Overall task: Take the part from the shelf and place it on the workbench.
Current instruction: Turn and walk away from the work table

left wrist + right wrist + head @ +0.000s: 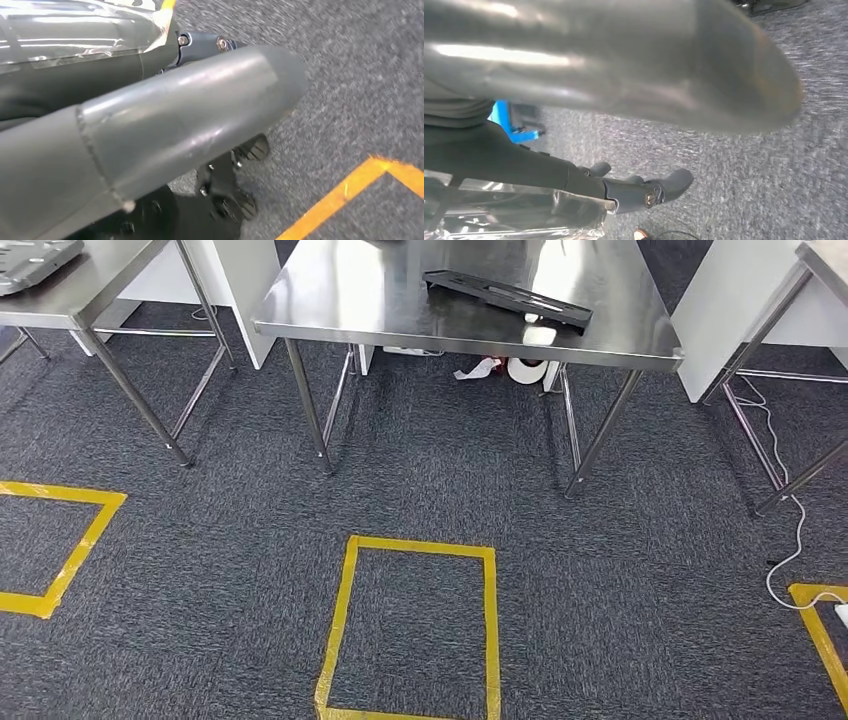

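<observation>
**Part on the table, both hands empty**

The left hand and right hand hung above grey carpet, fingers loosely spread, holding nothing. Ahead, yellow floor tape marked a square. Beyond it, the dark flat part lay on the steel table.

Dark grey carpet fills the frame, with yellow tape squares low centre and left. Steel tables stand along the top; white panels behind.
</observation>
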Motion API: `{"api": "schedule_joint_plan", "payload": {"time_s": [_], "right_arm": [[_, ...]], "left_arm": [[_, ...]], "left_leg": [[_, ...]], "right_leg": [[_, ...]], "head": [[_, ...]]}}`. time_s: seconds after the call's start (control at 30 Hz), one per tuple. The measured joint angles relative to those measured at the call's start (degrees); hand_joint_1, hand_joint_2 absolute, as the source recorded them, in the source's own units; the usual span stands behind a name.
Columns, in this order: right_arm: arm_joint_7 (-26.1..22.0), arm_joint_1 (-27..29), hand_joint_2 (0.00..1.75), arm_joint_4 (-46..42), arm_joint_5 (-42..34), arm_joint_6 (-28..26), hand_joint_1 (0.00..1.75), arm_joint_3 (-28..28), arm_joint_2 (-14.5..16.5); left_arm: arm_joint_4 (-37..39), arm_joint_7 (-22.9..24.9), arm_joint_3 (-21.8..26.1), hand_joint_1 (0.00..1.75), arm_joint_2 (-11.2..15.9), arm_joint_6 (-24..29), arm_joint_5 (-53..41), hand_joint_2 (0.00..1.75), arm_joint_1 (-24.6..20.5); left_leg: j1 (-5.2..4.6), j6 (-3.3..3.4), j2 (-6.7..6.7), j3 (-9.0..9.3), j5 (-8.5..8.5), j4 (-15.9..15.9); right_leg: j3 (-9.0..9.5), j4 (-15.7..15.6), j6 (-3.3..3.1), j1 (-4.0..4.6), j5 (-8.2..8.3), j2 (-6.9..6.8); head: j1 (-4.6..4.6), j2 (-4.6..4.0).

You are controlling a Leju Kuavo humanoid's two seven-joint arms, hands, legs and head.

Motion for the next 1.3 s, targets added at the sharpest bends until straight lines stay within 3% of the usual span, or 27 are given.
{"api": "schedule_joint_plan", "payload": {"time_s": [0.07, 0.1, 0.17, 0.23, 0.27, 0.3, 0.33, 0.37, 0.4, 0.47, 0.5, 0.57, 0.6, 0.67, 0.73, 0.77, 0.8, 0.83, 0.9, 0.97, 1.0, 1.17, 1.3], "right_arm": [[-0.48, 0.14, 0.0, 0.08, -0.08, -0.16, 0.0, -0.15, -0.04], [-0.6, 0.24, 0.0, 0.13, -0.09, -0.24, 0.0, -0.24, -0.08], [-0.66, 0.41, 0.0, 0.2, -0.11, -0.36, 0.0, -0.36, -0.08], [-0.66, 0.51, 0.0, 0.22, -0.13, -0.5, 0.0, -0.46, -0.08], [-0.66, 0.52, 0.0, 0.22, -0.12, -0.55, 0.0, -0.56, -0.13], [-0.66, 0.52, 0.0, 0.22, -0.14, -0.59, 0.0, -0.67, -0.2], [-0.66, 0.52, 0.0, 0.22, -0.15, -0.6, 0.0, -0.78, -0.26], [-0.66, 0.48, 0.0, 0.22, -0.18, -0.61, 0.0, -0.86, -0.32], [-0.66, 0.41, 0.0, 0.22, -0.22, -0.63, 0.0, -0.91, -0.36], [-0.67, 0.19, 0.0, 0.22, -0.36, -0.68, 0.0, -1.0, -0.39], [-0.68, 0.13, 0.0, 0.22, -0.5, -0.71, 0.0, -1.09, -0.4], [-0.71, 0.15, 0.0, 0.22, -0.93, -0.77, 0.0, -1.33, -0.42], [-0.76, 0.22, 0.0, 0.22, -1.17, -0.81, 0.0, -1.51, -0.42], [-0.93, 0.34, 0.0, 0.22, -1.51, -1.0, 0.0, -1.92, -0.45], [-1.18, 0.42, 0.0, 0.22, -1.7, -1.16, 0.0, -2.32, -0.45], [-1.3, 0.45, 0.0, 0.22, -1.82, -1.19, 0.0, -2.48, -0.42], [-1.39, 0.51, 0.0, 0.22, -1.92, -1.21, 0.0, -2.58, -0.38], [-1.45, 0.57, 0.0, 0.22, -2.01, -1.24, 0.0, -2.67, -0.37], [-1.5, 0.63, 0.0, 0.22, -2.12, -1.26, 0.0, -2.8, -0.36], [-1.53, 0.57, 0.0, 0.22, -2.24, -1.27, 0.0, -2.95, -0.32], [-1.54, 0.52, 0.0, 0.22, -2.29, -1.27, 0.0, -3.03, -0.31], [-1.58, 0.61, 0.0, 0.22, -2.36, -1.27, 0.0, -3.46, -0.36], [-1.64, 0.65, 0.0, 0.22, -2.36, -1.27, 0.0, -3.71, -0.35]], "left_arm": [[0.02, 0.02, 0.0, 0.0, 0.07, -0.14, -0.2, 0.0, 0.07], [0.03, 0.01, -0.01, 0.0, 0.11, -0.26, -0.27, 0.0, 0.11], [0.04, -0.06, -0.02, 0.0, 0.24, -0.49, -0.38, 0.0, 0.12], [0.04, -0.12, -0.05, 0.0, 0.31, -0.66, -0.52, 0.0, 0.12], [0.04, -0.13, -0.07, 0.0, 0.31, -0.75, -0.63, 0.0, 0.13], [0.04, -0.14, -0.09, 0.0, 0.31, -0.85, -0.72, 0.0, 0.13], [0.04, -0.14, -0.11, 0.0, 0.31, -0.94, -0.79, 0.0, 0.13], [0.04, -0.15, -0.14, 0.0, 0.31, -1.01, -0.82, 0.0, 0.12], [0.04, -0.17, -0.16, 0.0, 0.32, -1.07, -0.84, 0.0, 0.11], [0.04, -0.28, -0.26, 0.0, 0.32, -1.28, -1.0, 0.0, 0.07], [0.04, -0.38, -0.39, 0.0, 0.34, -1.43, -1.19, 0.0, 0.06], [0.04, -0.67, -0.69, 0.0, 0.42, -1.65, -1.74, 0.0, 0.08], [0.05, -0.85, -0.86, 0.0, 0.5, -1.63, -2.12, 0.0, 0.11], [0.07, -1.12, -1.18, 0.0, 0.63, -1.54, -2.63, 0.0, 0.25], [0.08, -1.19, -1.47, 0.0, 0.7, -1.53, -2.78, 0.0, 0.32], [0.08, -1.2, -1.55, 0.0, 0.74, -1.54, -2.79, 0.0, 0.34], [0.08, -1.21, -1.58, 0.0, 0.79, -1.54, -2.79, 0.0, 0.34], [0.08, -1.21, -1.6, 0.0, 0.85, -1.54, -2.79, 0.0, 0.35], [0.08, -1.21, -1.64, 0.0, 0.92, -1.54, -2.8, 0.0, 0.31], [0.08, -1.24, -1.81, 0.0, 0.98, -1.54, -2.85, 0.0, 0.09], [0.08, -1.25, -1.92, 0.0, 1.0, -1.54, -2.9, 0.0, -0.01], [0.09, -1.23, -2.18, 0.0, 1.01, -1.51, -2.98, 0.0, 0.09], [0.1, -1.11, -2.24, 0.0, 1.07, -1.41, -2.98, 0.0, 0.11]], "left_leg": [[-0.43, 1.64, 0.21, -0.92, 0.55, -0.64], [-0.51, 2.56, 0.4, -1.66, 1.25, -0.77], [-0.52, 3.89, 0.72, -3.51, 2.82, -0.95], [-0.63, 4.18, 0.81, -5.46, 4.41, -0.89], [-0.7, 4.12, 0.86, -6.47, 5.21, -0.85], [-0.74, 4.01, 0.92, -7.38, 6.02, -0.81], [-0.76, 3.87, 0.96, -8.27, 6.83, -0.77], [-0.77, 3.68, 0.97, -9.06, 7.64, -0.74], [-0.81, 3.43, 0.96, -9.68, 8.39, -0.7], [-0.96, 2.79, 0.96, -10.54, 9.83, -0.7], [-1.0, 2.43, 1.01, -10.71, 10.52, -0.82], [-0.83, 1.66, 1.11, -11.0, 11.56, -1.25], [-0.68, 1.34, 1.06, -11.35, 10.98, -0.99], [-0.42, 0.86, 0.88, -12.53, 6.27, 2.31], [-0.37, 0.46, 0.71, -14.15, 0.44, 9.56], [-0.37, 0.29, 0.62, -14.63, -0.62, 13.05], [-0.37, 0.19, 0.56, -14.48, -0.28, 15.21], [-0.36, 0.19, 0.53, -13.24, 1.05, 15.19], [-0.33, 0.38, 0.51, -7.72, 3.2, 8.86], [-0.47, 0.81, 0.43, -2.69, 2.7, 1.43], [-0.62, 1.15, 0.38, -1.72, 2.09, -0.45], [-1.36, 2.47, 0.41, -2.21, 2.32, -1.42], [-2.0, 3.29, 0.44, -2.75, 2.89, -1.35]], "right_leg": [[-0.65, 0.07, 0.92, -0.04, 0.74, 0.05], [-1.27, 0.8, 0.95, -0.15, -0.11, 0.19], [-3.3, 5.33, 0.38, -0.44, -4.66, 0.54], [-5.11, 12.56, 0.2, -0.42, -9.43, 0.73], [-5.16, 15.48, 0.56, -0.4, -10.26, 0.79], [-4.39, 16.83, 1.14, -0.39, -9.82, 0.83], [-2.61, 16.2, 1.76, -0.38, -8.54, 0.88], [0.15, 13.57, 2.16, -0.38, -7.15, 0.92], [3.74, 9.31, 2.21, -0.35, -6.42, 0.97], [10.03, 0.01, 1.44, 0.03, -7.29, 1.11], [11.55, -2.79, 0.9, 0.29, -7.99, 1.18], [11.3, -4.12, -0.29, 0.27, -7.95, 1.21], [10.78, -4.11, -0.97, 0.08, -7.42, 1.14], [9.58, -4.13, -2.39, -0.33, -6.06, 0.95], [8.09, -4.04, -3.04, -0.06, -4.69, 0.81], [7.32, -3.95, -3.01, 0.07, -4.09, 0.75], [6.54, -3.78, -2.91, 0.16, -3.59, 0.69], [5.9, -3.51, -2.76, 0.2, -3.18, 0.65], [4.78, -2.66, -2.4, 0.21, -2.67, 0.61], [3.65, -1.68, -1.94, 0.44, -2.34, 0.55], [3.28, -1.38, -1.64, 0.56, -2.16, 0.49], [1.91, -1.27, -1.63, 1.06, -1.89, 0.42], [1.56, -1.32, -0.68, 0.7, -0.9, 0.43]], "head": [[0.02, 0.0], [0.0, 0.0], [0.11, 0.0], [0.4, 0.0], [0.46, 0.0], [0.5, 0.0], [0.53, 0.0], [0.58, 0.0], [0.61, 0.0], [0.61, 0.0], [0.56, 0.0], [0.38, 0.0], [0.32, 0.0], [0.12, 0.0], [-0.06, 0.0], [-0.11, 0.0], [-0.13, 0.0], [-0.14, 0.0], [-0.16, 0.0], [-0.11, 0.0], [-0.09, 0.0], [0.1, 0.0], [0.08, 0.0]]}}
